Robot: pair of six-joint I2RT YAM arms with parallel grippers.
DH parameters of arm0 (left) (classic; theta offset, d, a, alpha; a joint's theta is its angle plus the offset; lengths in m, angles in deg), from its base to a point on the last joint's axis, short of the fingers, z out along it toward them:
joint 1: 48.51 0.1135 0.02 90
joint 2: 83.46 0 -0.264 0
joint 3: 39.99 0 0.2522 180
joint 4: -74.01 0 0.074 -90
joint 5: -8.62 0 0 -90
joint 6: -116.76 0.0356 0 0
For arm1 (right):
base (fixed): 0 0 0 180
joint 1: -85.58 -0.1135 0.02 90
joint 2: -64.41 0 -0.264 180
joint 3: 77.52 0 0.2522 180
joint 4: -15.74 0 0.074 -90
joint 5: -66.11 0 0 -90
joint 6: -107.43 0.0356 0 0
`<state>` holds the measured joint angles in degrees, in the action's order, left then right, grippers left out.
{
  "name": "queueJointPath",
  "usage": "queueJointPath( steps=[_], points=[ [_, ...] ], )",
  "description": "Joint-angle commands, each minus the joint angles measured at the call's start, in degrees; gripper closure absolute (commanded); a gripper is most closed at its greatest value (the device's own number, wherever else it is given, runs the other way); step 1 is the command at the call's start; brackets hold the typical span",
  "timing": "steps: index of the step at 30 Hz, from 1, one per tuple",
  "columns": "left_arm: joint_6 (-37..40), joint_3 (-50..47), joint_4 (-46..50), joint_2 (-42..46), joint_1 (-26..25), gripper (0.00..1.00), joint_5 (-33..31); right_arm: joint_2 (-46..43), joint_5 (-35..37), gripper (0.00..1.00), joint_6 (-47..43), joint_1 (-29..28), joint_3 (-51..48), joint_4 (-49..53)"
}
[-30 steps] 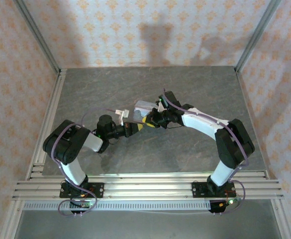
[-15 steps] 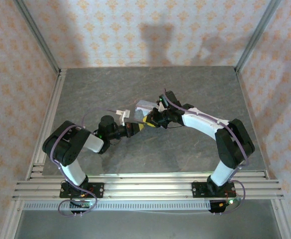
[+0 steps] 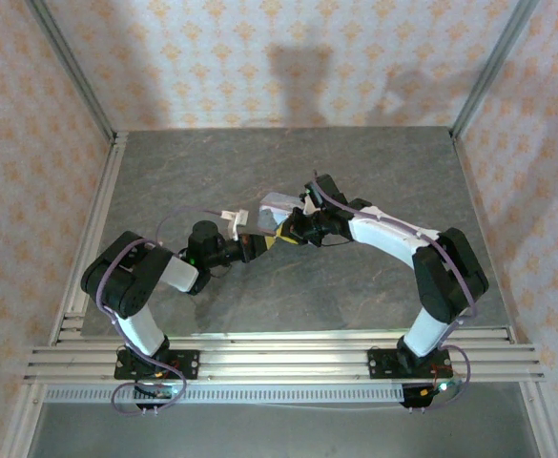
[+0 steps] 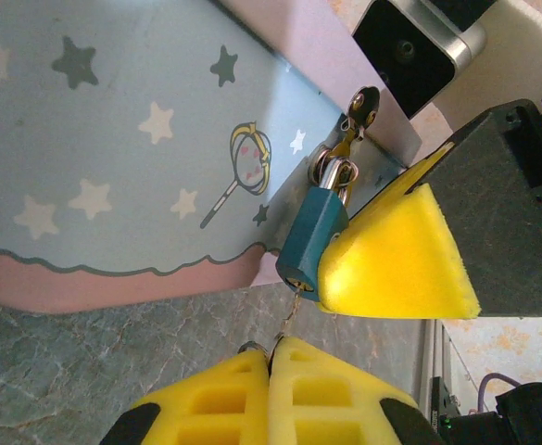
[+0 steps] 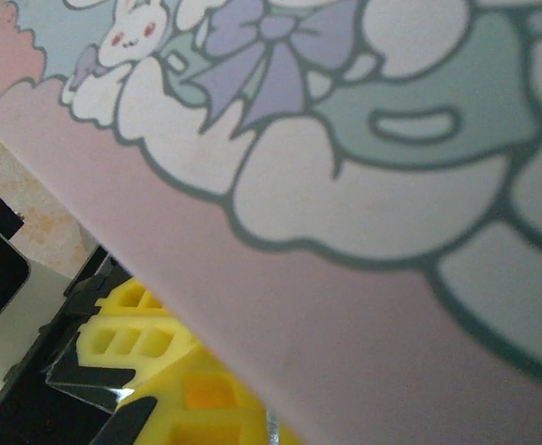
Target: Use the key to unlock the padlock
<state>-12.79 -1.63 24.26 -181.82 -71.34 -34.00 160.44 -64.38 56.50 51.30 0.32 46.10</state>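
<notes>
The small dark blue padlock [image 4: 309,239] hangs from the latch on the side of the pastel tin box [image 4: 141,139]. The thin pale key [image 4: 289,311] runs from the padlock's bottom keyhole down into my left gripper [image 4: 272,348], which is shut on it. One yellow finger [image 4: 391,264] of my right gripper presses against the padlock's side, and its other finger is hidden behind. From above, the left gripper [image 3: 262,244] and the right gripper [image 3: 280,232] meet tip to tip at the front of the tin box [image 3: 279,202].
The tin's cartoon lid [image 5: 372,139] lies very close to the right wrist camera, with yellow fingers [image 5: 141,343] below its edge. Grey marble table [image 3: 355,162] stretches all around. Metal frame rails [image 3: 97,219] run along the left and near edges.
The right gripper's jaws have closed a little further on the padlock. Both arms have barely moved.
</notes>
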Motion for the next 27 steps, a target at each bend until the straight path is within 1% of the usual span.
queueJointPath(
  steps=[1,5,13,18,23,27],
  points=[
    [0.62,3.34,-8.33,2.95,0.33,1.00,-0.65,0.83,-5.68,1.00,-1.25,-2.28,-0.01,5.57],
    [-1.31,4.69,-8.36,2.62,0.33,1.00,0.94,1.26,-5.58,1.00,-1.75,-2.28,-0.35,5.20],
    [-0.43,6.62,-4.70,2.90,0.89,1.00,3.38,1.88,-5.72,1.00,-4.57,-2.28,-1.53,4.85],
    [-1.93,7.00,-6.71,1.17,2.90,1.00,5.35,2.23,-7.12,1.00,-5.70,-2.28,-2.42,3.97],
    [-1.85,7.48,-6.55,0.90,4.11,1.00,6.75,2.57,-8.78,1.00,-5.85,-2.28,-3.24,2.22],
    [0.13,7.82,-5.48,0.72,4.28,1.00,7.36,3.01,-10.42,1.00,-5.97,-2.28,-3.43,1.55]
  ],
)
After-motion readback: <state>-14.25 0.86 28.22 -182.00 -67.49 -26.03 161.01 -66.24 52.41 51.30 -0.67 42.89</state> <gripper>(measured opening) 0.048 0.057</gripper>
